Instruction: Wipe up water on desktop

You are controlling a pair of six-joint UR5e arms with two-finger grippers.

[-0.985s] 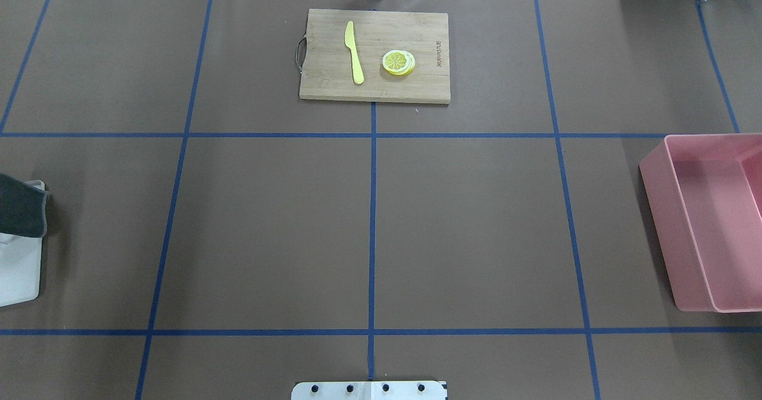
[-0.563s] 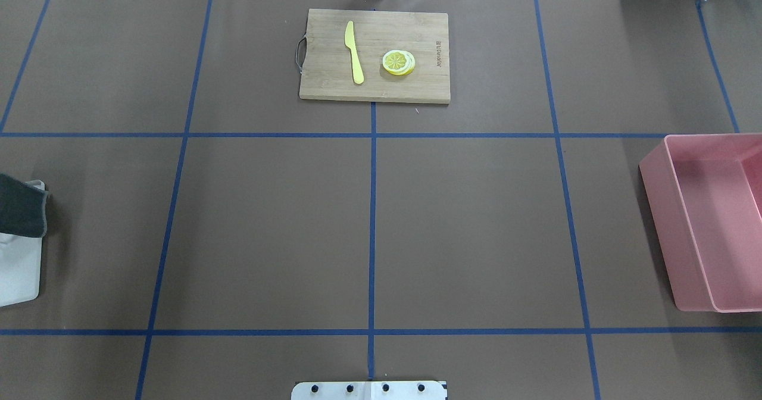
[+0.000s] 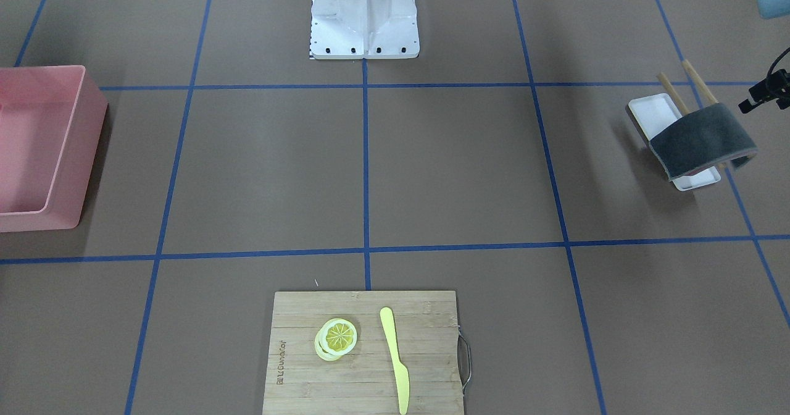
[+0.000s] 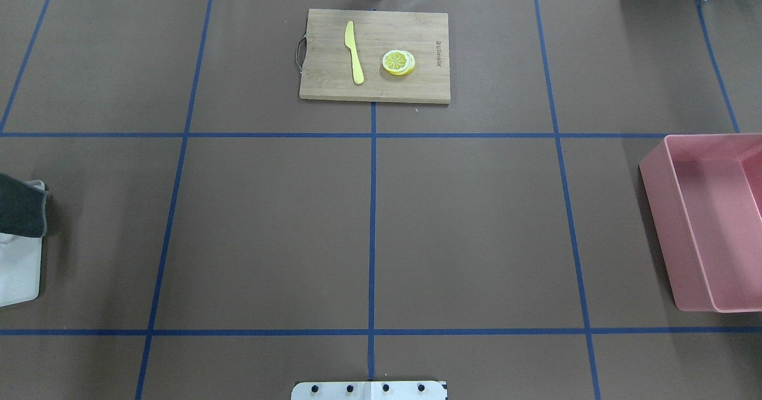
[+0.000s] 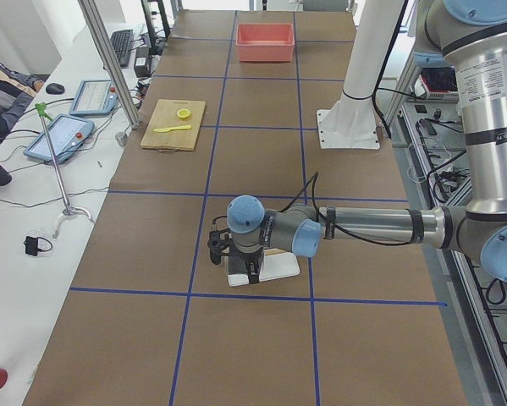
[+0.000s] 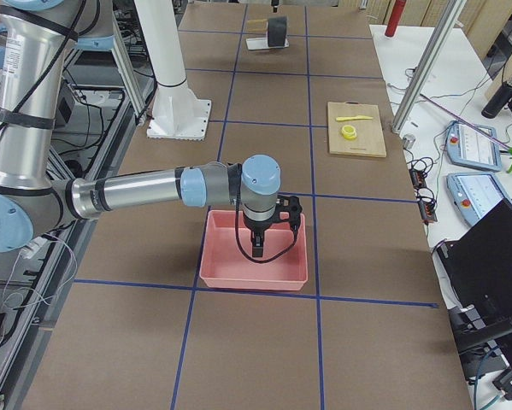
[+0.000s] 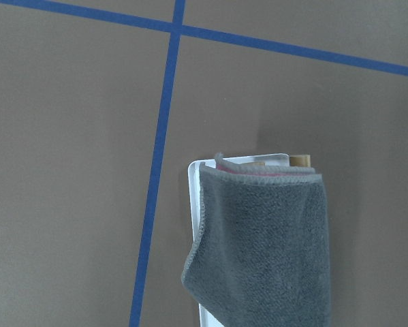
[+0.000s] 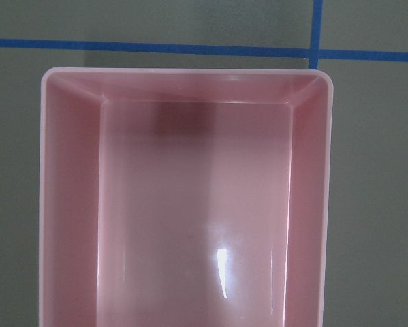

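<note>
The desktop [image 4: 268,227] is a flat brown surface crossed by blue tape lines; I see no water on it. A grey cloth [image 3: 700,140] hangs over a wooden rack on a white tray [image 3: 648,109] at the robot's left; it shows in the lower middle of the left wrist view [image 7: 268,245]. My left gripper [image 5: 240,266] hovers over that tray, but I cannot tell if it is open. My right gripper [image 6: 257,246] hangs over the pink bin [image 6: 254,260], seen only in the exterior right view, so I cannot tell its state either.
The pink bin [image 4: 714,221] stands at the right edge and looks empty in the right wrist view [image 8: 190,204]. A bamboo cutting board [image 4: 375,55] at the far middle holds a yellow knife [image 4: 353,52] and lemon slices [image 4: 398,62]. The robot's base plate [image 4: 369,390] is at the near middle.
</note>
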